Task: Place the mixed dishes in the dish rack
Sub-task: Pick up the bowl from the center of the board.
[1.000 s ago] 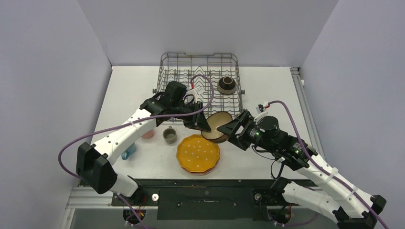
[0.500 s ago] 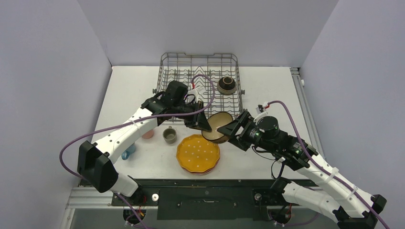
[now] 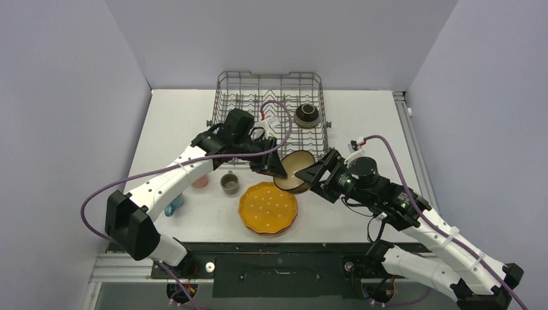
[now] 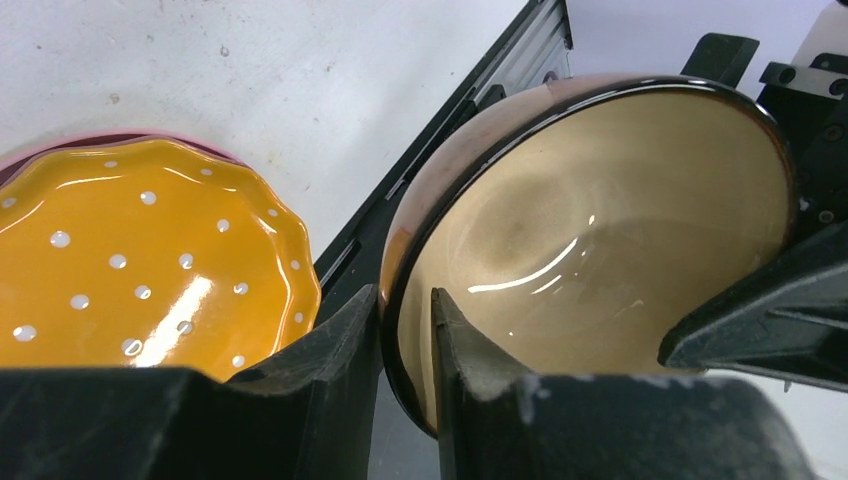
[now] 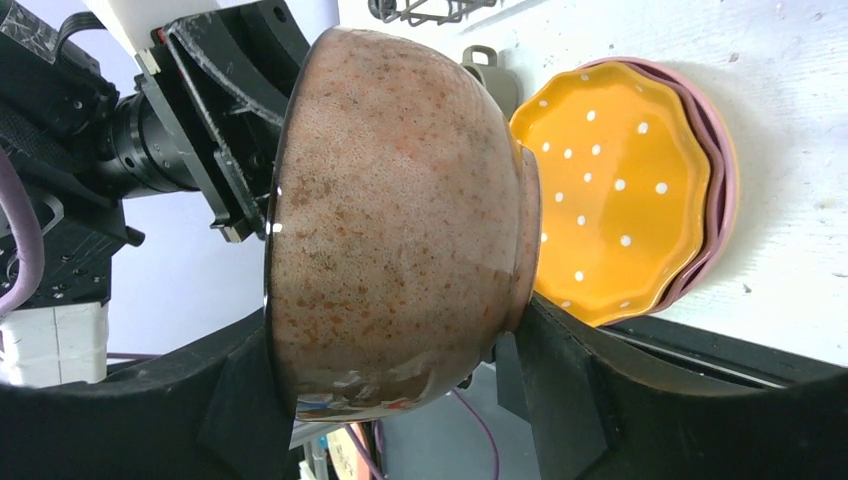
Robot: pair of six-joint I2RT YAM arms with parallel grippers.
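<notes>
From the bench's point(image 3: 362, 123) near right edge, the right pincer point(image 3: 310, 175) is spread wide and clasped across the tilted terracotta bowl point(image 3: 296, 169). The bowl's rim is being released by the opening left pincer point(image 4: 405, 340), just before the dish rack point(image 3: 271, 97).

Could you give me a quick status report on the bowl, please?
Left gripper releasing terracotta bowl rim, right gripper spanning its body. Bowl on edge, aloft beside dish rack. Dark brown bowl already racked.
</notes>
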